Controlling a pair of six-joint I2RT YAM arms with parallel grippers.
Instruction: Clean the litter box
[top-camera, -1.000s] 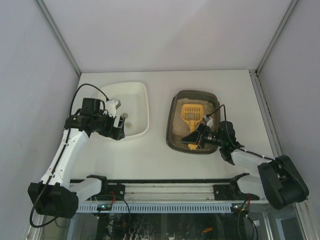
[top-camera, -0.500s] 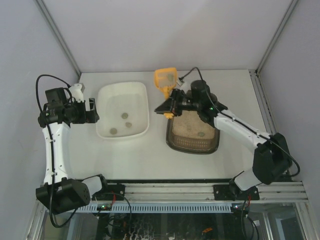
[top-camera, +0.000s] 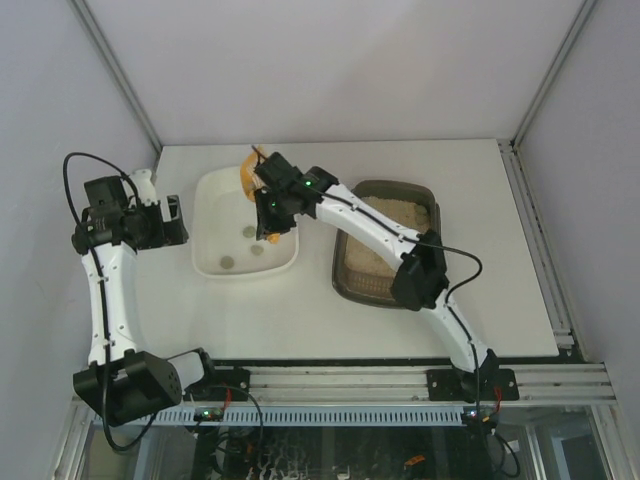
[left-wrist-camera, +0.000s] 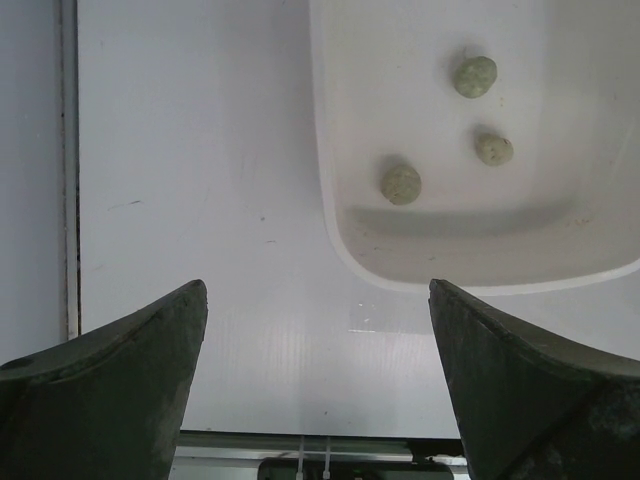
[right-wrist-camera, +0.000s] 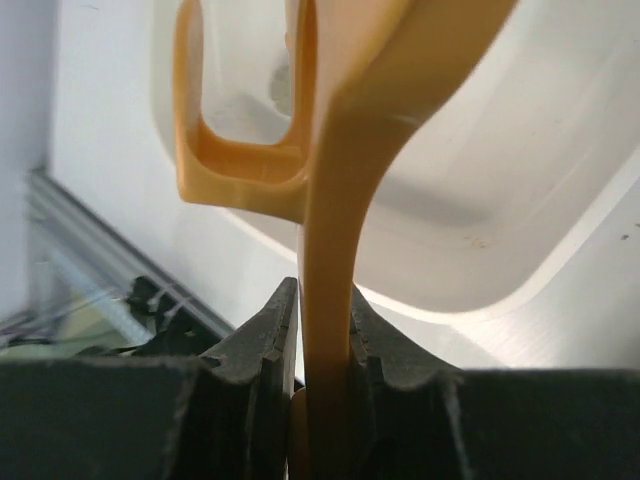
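Top view: my right pincer (top-camera: 268, 208) is over the white tray (top-camera: 215, 200), reached by the right arm stretching across the litter box (top-camera: 385, 187) from its near right corner to its far left side. The litter box sits on the white surface (top-camera: 470, 180) to the right of this pincer, clear of it, with pale sandy litter (top-camera: 395, 215) showing in its far half. The tray lies just beside the box, on its left.

Right wrist view: the right pincer (right-wrist-camera: 325, 300) is clenched on the flat handle of the yellow scoop (right-wrist-camera: 340, 150), both fingers pressed against the handle's faces. The handle rises away from the pincer, with its open loop to the left. Beyond it I see the tray's rounded corner (right-wrist-camera: 480, 290). In the top view part of the scoop's head shows, just past the pincer at the tray's far rim, and its handle end shows on the near side of the pincer; I cannot tell what the scoop head holds.

Left wrist view: my left pincer (left-wrist-camera: 318, 292) is released, jaws wide apart, with bare surface (left-wrist-camera: 200, 150) between them. The tray (left-wrist-camera: 350, 270) lies ahead and to the right of it, apart from both fingers. Three grey-green clumps (left-wrist-camera: 401, 184) rest on the tray floor, near one another.

Top view: the left pincer (top-camera: 168, 222) hangs left of the tray, facing it.
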